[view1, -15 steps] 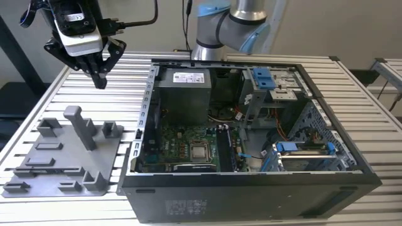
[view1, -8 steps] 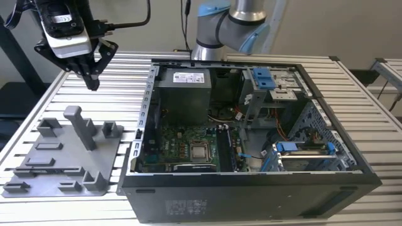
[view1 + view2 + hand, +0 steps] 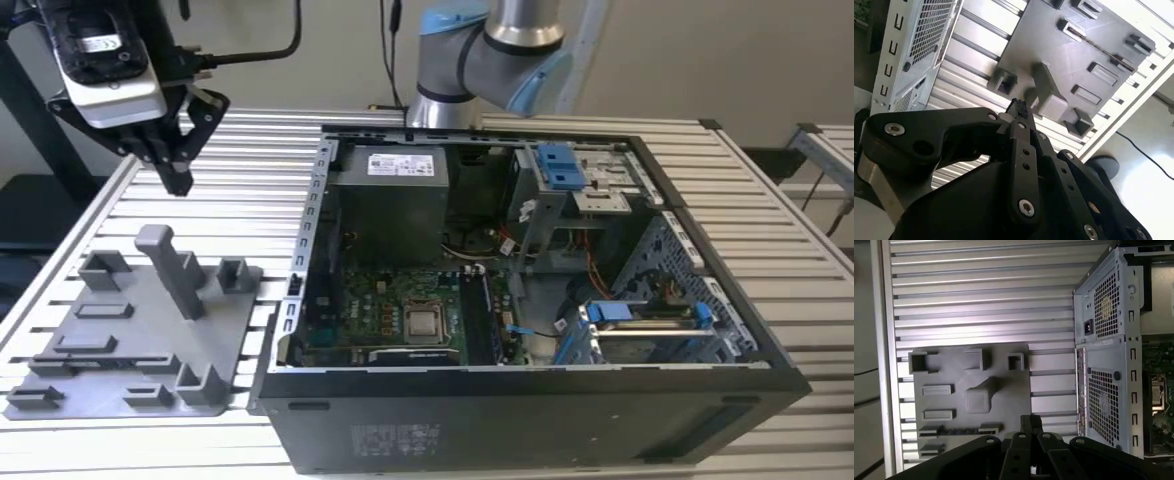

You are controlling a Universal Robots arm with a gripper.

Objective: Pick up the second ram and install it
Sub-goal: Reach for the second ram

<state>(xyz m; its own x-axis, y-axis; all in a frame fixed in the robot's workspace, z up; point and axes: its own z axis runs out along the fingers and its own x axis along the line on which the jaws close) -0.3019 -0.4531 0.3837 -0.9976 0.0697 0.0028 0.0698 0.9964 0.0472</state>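
Plenty of open air over the grey fixture tray (image 3: 134, 350), where the end effector (image 3: 175, 182) hangs clear. The tall post (image 3: 174, 275) sticking up mid-tray is the main thing to dodge, plus the low blocks (image 3: 240, 272) round it. The PC case wall (image 3: 310, 230) crowds one side of the tray, with bare slatted counter (image 3: 254, 180) on the far side.

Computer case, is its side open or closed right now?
Open: the computer case has no panel over its upward side, so the motherboard and power supply show inside.

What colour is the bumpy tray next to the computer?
Plain grey all over; the tray shows best in the first wrist view.
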